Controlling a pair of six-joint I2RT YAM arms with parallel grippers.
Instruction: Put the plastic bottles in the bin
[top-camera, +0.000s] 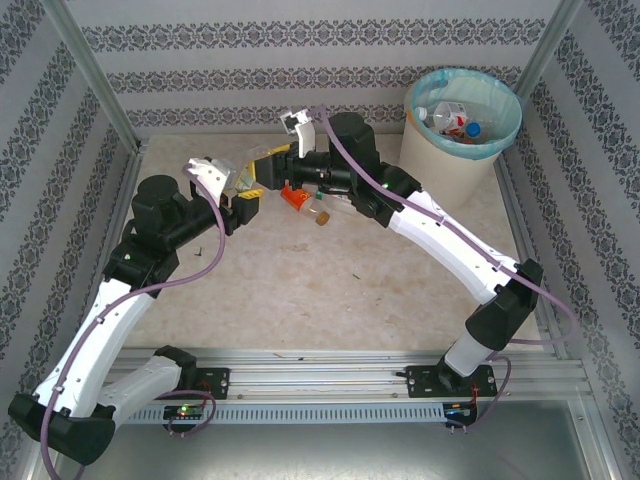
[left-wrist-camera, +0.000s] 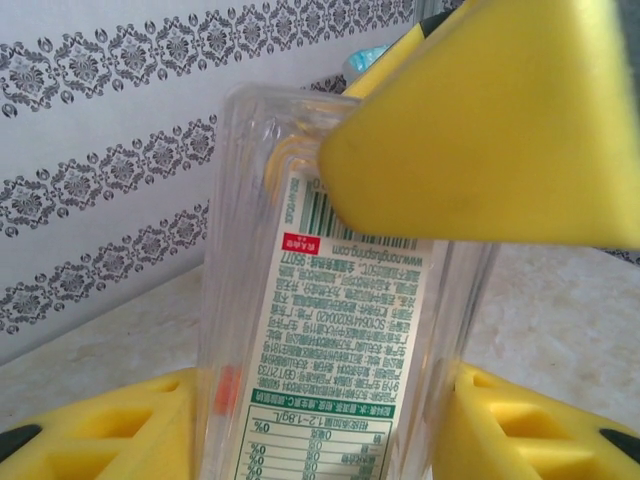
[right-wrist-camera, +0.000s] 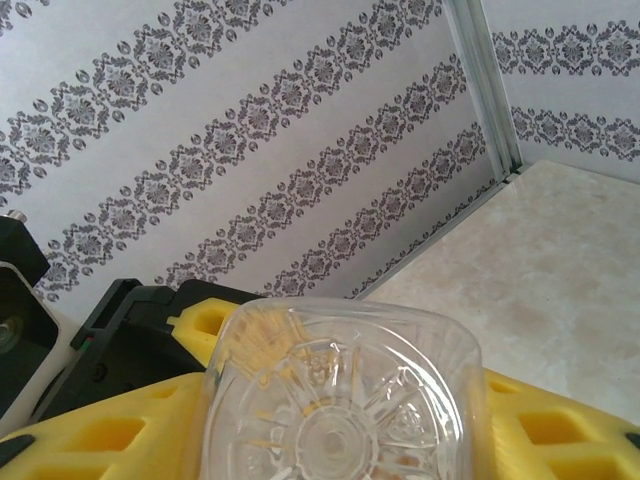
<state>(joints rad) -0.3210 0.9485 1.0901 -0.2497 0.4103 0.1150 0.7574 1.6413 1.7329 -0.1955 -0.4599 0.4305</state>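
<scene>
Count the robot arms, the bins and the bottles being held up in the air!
Robot arms: 2
Bins: 1
Bottles held up: 1, the clear bottle
Total: 4

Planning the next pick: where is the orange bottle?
Top view: the orange bottle lies on the table, centre-rear, by the right arm's wrist, left of the bin.

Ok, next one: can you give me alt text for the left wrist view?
A clear bottle with a white label printed in green fills the centre, held close to the camera between the yellow fingers of the left gripper. Another yellow finger lies against its upper part from the right. Patterned wallpaper and a beige tabletop are behind.
</scene>
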